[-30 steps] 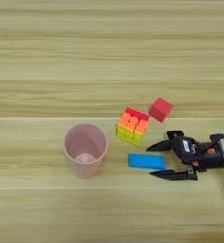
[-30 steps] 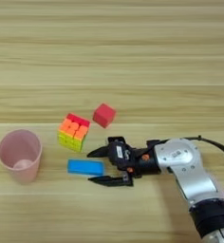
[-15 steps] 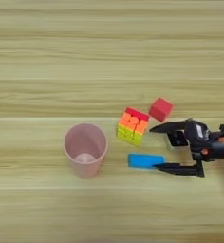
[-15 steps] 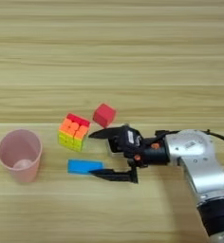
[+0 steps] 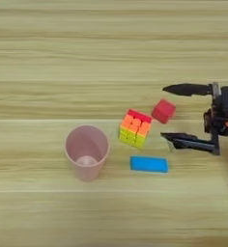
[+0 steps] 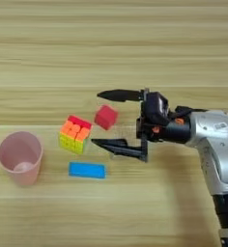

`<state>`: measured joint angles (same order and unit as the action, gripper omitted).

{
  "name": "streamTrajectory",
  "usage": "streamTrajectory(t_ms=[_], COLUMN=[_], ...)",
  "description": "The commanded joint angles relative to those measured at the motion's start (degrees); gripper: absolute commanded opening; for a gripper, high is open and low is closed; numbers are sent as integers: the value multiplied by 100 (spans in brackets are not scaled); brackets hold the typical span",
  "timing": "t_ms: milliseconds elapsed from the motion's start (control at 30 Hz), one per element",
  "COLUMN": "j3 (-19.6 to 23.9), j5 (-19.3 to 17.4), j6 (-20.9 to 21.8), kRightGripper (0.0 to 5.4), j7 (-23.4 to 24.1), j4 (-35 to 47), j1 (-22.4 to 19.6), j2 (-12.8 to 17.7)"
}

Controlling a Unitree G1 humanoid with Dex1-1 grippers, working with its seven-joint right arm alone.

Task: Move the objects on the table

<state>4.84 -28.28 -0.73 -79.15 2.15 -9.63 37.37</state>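
Note:
A small red cube lies on the table, right of a multicoloured puzzle cube. My right gripper is open wide, one black finger beyond the red cube and the other on its near side, both well above the cube. A flat blue bar lies below the puzzle cube, and a translucent pink cup stands upright to the left. In the right eye view the same gripper shows with the silver forearm behind it.
The wooden table top stretches bare above the objects and along the near edge. The silver forearm enters from the right and bends down toward the bottom right corner.
The gripper has moved away from the blue bar, up well above the table, and its fingers have spread much wider. The objects themselves have not moved.

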Motion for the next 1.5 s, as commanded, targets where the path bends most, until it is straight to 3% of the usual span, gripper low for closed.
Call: streamTrajectory(t_ms=[33,567,1233,1500], j3=[22,-745,-1568,-1820], j5=[57,590,1411,1742], j6=[74,198,389,426], kRightGripper=[538,538,538,538], j7=[218,127,449,783], j4=[410,364,108,-208], j1=[-212,-98,-240,-406], j2=[108,-128,-704,-1057])
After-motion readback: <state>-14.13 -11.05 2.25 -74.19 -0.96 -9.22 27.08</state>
